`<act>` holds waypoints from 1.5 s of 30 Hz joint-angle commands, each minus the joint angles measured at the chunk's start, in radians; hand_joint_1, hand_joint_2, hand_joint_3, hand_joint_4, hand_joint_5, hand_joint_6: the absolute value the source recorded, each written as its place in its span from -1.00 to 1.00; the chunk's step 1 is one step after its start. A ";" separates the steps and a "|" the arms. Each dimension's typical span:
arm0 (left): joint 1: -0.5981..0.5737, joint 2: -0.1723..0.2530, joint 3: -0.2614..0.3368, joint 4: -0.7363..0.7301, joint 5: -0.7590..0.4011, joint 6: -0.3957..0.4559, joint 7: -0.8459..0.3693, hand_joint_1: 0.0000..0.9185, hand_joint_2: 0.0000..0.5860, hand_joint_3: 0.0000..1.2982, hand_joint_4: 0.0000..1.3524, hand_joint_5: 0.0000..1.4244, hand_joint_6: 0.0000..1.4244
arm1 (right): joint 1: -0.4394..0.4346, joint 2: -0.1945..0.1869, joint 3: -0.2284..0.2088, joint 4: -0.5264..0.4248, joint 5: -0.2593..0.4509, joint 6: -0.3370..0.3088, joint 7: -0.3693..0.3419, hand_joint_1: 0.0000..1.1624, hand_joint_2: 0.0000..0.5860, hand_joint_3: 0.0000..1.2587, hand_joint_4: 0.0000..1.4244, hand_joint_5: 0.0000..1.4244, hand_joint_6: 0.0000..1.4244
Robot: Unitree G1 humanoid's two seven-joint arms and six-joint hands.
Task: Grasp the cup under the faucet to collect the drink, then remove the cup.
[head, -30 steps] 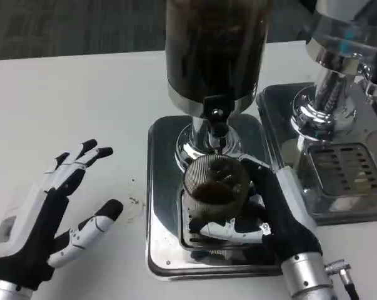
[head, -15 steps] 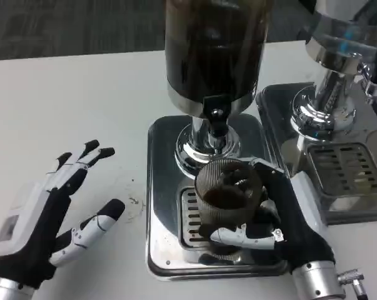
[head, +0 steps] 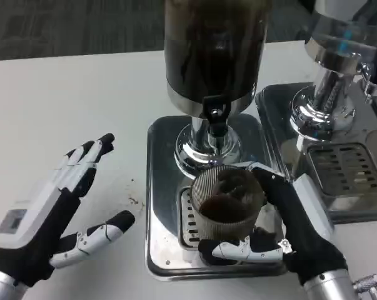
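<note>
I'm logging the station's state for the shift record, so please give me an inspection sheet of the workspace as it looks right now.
Surface: white table, with small dark specks beside the left tray edge.
Job's things: ribbed clear cup holding dark drink, over the drip grille of the steel tray, just in front of the black faucet of the dark drink dispenser.
Clutter: second dispenser on its own tray at the right.
Hands: right hand grips the cup; left hand hovers over the table, fingers apart, holding nothing.
Cables: metal connector at the right wrist; no loose cable seen.
Surroundings: grey carpet beyond the table.
</note>
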 commanded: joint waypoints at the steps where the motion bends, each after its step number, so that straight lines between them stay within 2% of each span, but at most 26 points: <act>1: 0.048 0.047 0.003 -0.086 0.008 0.010 -0.039 -1.00 -0.39 -1.00 -1.00 -1.00 -1.00 | 0.038 -0.008 -0.006 -0.102 0.035 -0.009 0.036 0.90 -0.65 -0.06 -0.01 0.05 0.21; 9: 0.125 0.075 0.004 -0.153 0.037 0.016 -0.048 -1.00 -0.39 -1.00 -1.00 -1.00 -1.00 | 0.105 -0.019 0.000 -0.212 0.048 -0.003 0.099 0.89 -0.65 -0.06 0.00 0.06 0.24; 11: 0.157 0.097 0.016 -0.175 0.066 0.011 -0.038 -1.00 -0.39 -1.00 -1.00 -1.00 -1.00 | 0.125 -0.034 -0.002 -0.251 0.041 -0.006 0.121 0.89 -0.65 -0.06 0.01 0.06 0.25; 16: 0.221 0.160 0.038 -0.223 0.131 -0.030 -0.015 -1.00 -0.44 -1.00 -1.00 -1.00 -1.00 | 0.154 -0.045 -0.011 -0.310 0.080 -0.001 0.163 0.88 -0.65 -0.04 0.01 0.06 0.25; 21: 0.250 0.181 0.054 -0.230 0.136 -0.062 -0.010 -1.00 -0.46 -1.00 -1.00 -1.00 -1.00 | 0.164 -0.041 -0.016 -0.371 0.117 0.018 0.195 0.87 -0.66 -0.03 0.01 0.07 0.25; 31: 0.305 0.177 0.085 -0.277 0.130 -0.064 -0.013 -1.00 -0.55 -1.00 -1.00 -1.00 -1.00 | 0.207 -0.083 -0.041 -0.432 0.148 0.022 0.259 0.87 -0.66 -0.03 0.01 0.07 0.25; 37: 0.343 0.147 0.097 -0.321 0.135 -0.040 -0.011 -1.00 -0.56 -1.00 -1.00 -1.00 -1.00 | 0.254 -0.082 -0.023 -0.454 0.138 0.001 0.259 0.87 -0.66 -0.03 0.03 0.08 0.26; 45: 0.354 0.128 0.094 -0.344 0.144 -0.018 -0.012 -1.00 -0.56 -1.00 -1.00 -1.00 -1.00 | 0.258 -0.072 -0.020 -0.463 0.106 -0.008 0.240 0.87 -0.66 -0.03 0.03 0.09 0.28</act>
